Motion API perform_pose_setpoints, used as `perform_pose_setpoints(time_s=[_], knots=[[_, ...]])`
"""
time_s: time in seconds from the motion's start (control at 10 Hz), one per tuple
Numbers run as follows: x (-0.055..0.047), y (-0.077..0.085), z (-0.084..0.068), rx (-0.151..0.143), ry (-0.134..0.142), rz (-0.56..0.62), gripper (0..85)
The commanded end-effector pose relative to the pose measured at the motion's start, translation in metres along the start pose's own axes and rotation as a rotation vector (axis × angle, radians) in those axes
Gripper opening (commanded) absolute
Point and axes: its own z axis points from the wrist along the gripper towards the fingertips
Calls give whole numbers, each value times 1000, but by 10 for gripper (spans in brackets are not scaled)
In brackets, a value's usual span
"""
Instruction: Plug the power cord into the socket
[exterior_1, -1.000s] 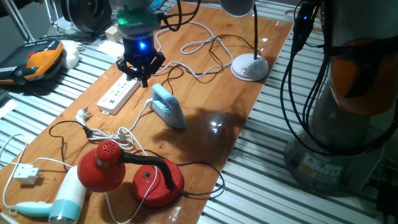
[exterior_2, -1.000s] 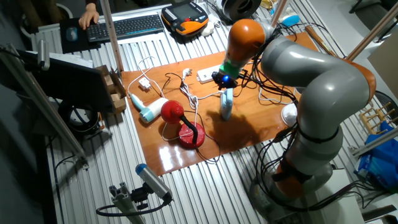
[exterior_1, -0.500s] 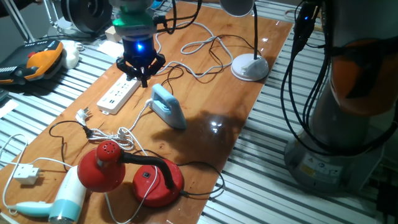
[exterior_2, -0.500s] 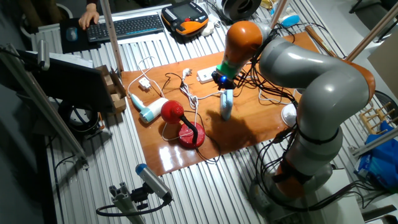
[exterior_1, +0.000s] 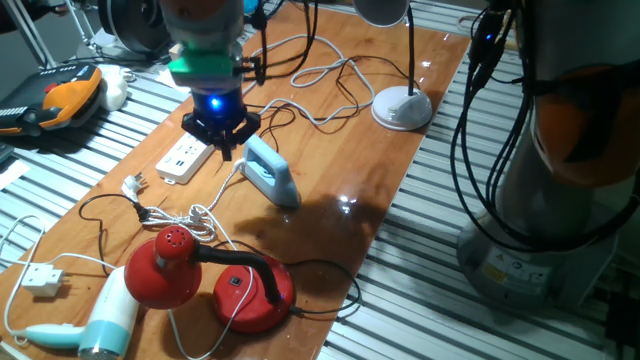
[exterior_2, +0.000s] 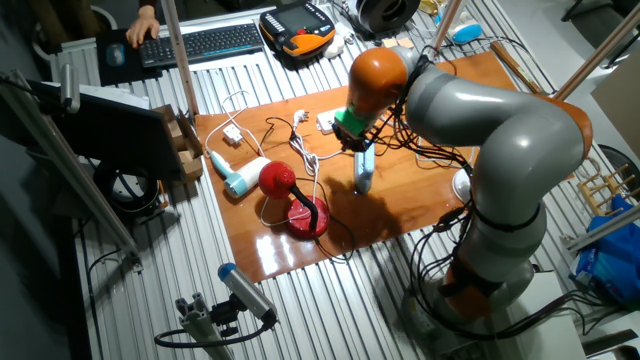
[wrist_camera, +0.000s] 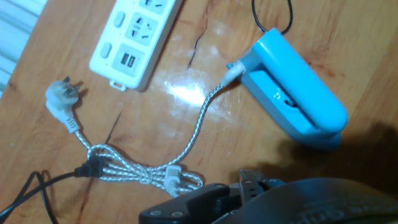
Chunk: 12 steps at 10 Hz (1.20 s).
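Observation:
The socket is a long white power strip (exterior_1: 183, 157) at the left of the wooden table; its near end shows in the hand view (wrist_camera: 134, 37). A plain thin white cable (exterior_1: 318, 73) loops at the far side of the table; I cannot make out its plug. My gripper (exterior_1: 224, 148) hangs just right of the strip's middle, next to the blue iron (exterior_1: 270, 170). Its fingers meet at a point and hold nothing. In the hand view only dark gripper parts (wrist_camera: 249, 193) show at the bottom. The other fixed view shows the gripper (exterior_2: 355, 145) between strip (exterior_2: 328, 121) and iron (exterior_2: 365, 172).
A bundled braided cord with a grey-white plug (wrist_camera: 62, 96) lies below the strip and runs to the iron (wrist_camera: 292, 93). A red desk lamp (exterior_1: 165, 265), a hair dryer (exterior_1: 100, 320), a small white plug block (exterior_1: 42, 280) and a white lamp base (exterior_1: 400, 108) stand around. Thin black cables cross the table.
The gripper has moved down and toward the near left, from over the strip's far end to beside its middle, close to the iron. Nothing else moved.

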Motion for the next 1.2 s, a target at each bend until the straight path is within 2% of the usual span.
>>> perform_pose_setpoints(time_s=[0.0, 0.1, 0.3, 0.4, 0.6, 0.8, 0.9, 1.0, 1.1], knots=[[0, 0, 2, -1, 16, -2, 0], [2, 1, 6, -2, 19, 0, 0], [4, 2, 10, 5, 0, -2, 0], [3, 4, 10, -6, 22, -3, 0], [8, 14, 6, 9, 28, 5, 0], [8, 16, 6, 10, 19, -1, 0], [13, 19, 5, 18, 8, -2, 0], [19, 20, 6, 44, -22, -18, 0], [24, 21, 12, 39, -12, -24, 0]])
